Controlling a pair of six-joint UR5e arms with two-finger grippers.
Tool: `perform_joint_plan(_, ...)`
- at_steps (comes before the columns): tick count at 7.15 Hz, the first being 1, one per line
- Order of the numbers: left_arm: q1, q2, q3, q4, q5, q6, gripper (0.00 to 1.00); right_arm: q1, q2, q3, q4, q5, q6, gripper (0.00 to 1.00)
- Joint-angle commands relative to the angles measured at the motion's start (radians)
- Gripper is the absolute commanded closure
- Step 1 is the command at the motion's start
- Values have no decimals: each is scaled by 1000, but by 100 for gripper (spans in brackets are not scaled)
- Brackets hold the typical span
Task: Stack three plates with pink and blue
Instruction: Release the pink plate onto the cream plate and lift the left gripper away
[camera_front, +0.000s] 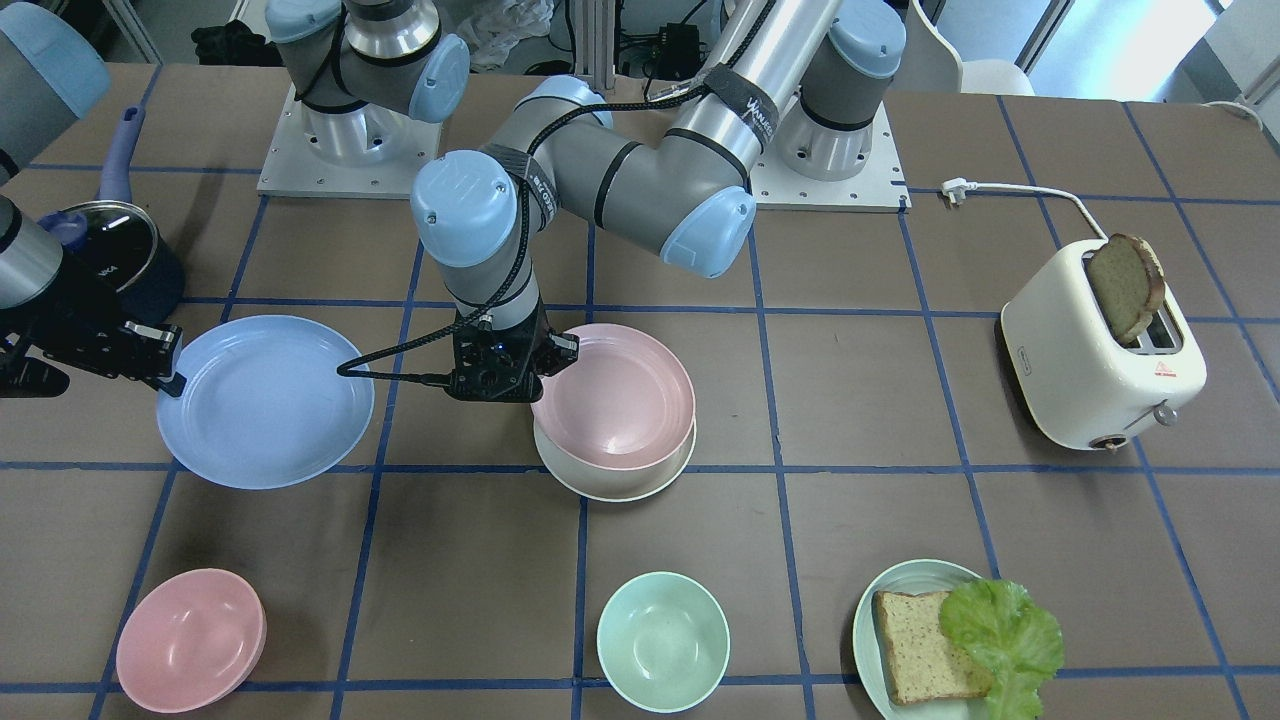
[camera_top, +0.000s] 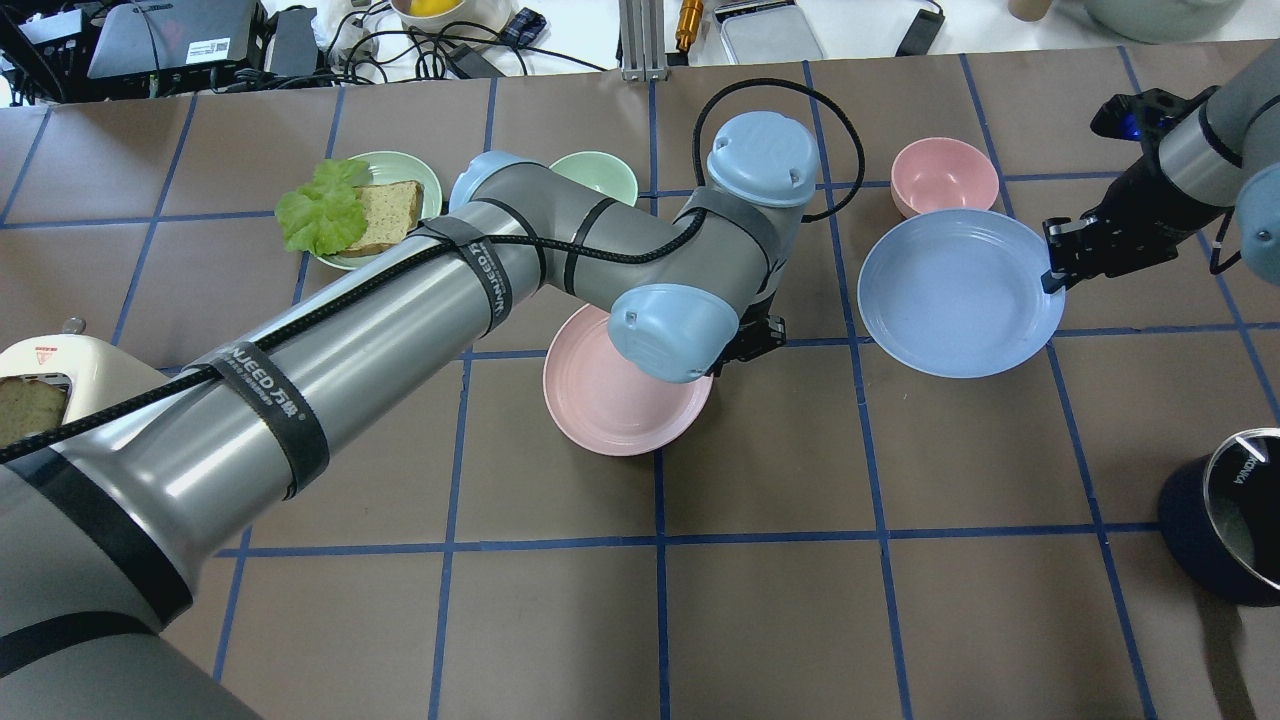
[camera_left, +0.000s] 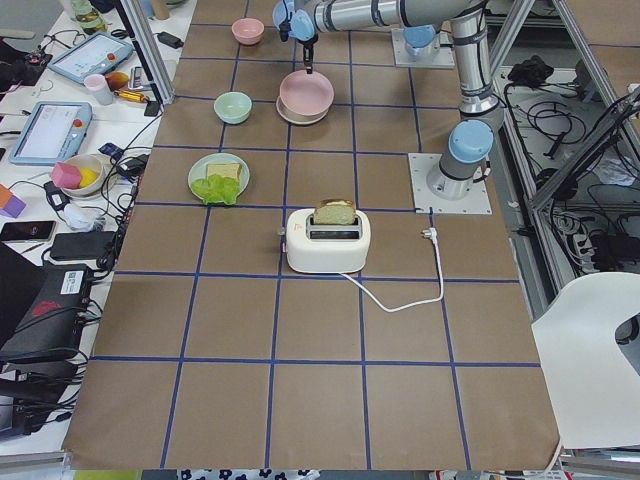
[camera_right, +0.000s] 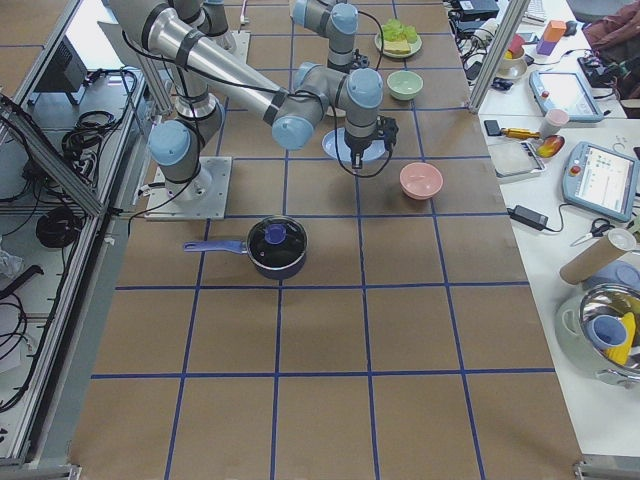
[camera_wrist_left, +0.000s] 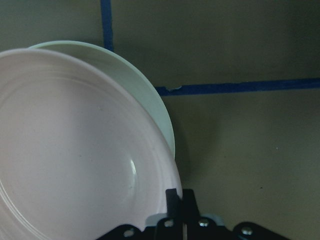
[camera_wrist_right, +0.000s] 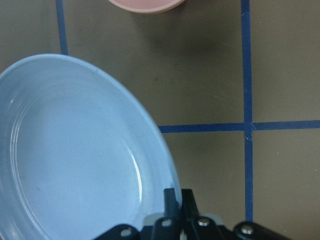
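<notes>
My left gripper is shut on the rim of the pale pink plate. It holds the plate tilted just above the cream-white plate, which lies on the table at the centre. The left wrist view shows the pink plate over the cream one, slightly offset, with the gripper pinching the pink rim. My right gripper is shut on the rim of the light blue plate, a grid square away from the other two. The right wrist view shows that grip on the blue plate.
A pink bowl and a mint bowl sit near the operators' edge. A pale green plate holds bread and lettuce. A cream toaster with a slice stands by my left side. A dark pot is behind my right gripper.
</notes>
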Motion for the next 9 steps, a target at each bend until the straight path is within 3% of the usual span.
perform_joint_plan(1, 3, -28, 9, -9, 11, 6, 100, 1, 3, -1, 2, 1, -4, 100)
perform_joint_plan(2, 3, -56, 15, -6, 13, 4, 100, 7, 0, 0, 2, 1, -1, 100)
perform_joint_plan(3, 3, -64, 21, 7, 16, 3, 92, 11, 0, 0, 4, -2, 1, 100)
perform_joint_plan(4, 3, -64, 24, 10, 23, -3, 1, 11, 0, 5, 4, 1, 5, 100)
perform_joint_plan(7, 98, -3, 78, -33, 10, 35, 0, 24, -5, 5, 4, 11, 75, 100)
perform_joint_plan(9, 208, 75, 134, -236, -32, 215, 0, 124, -11, 10, 1, 2, 199, 100)
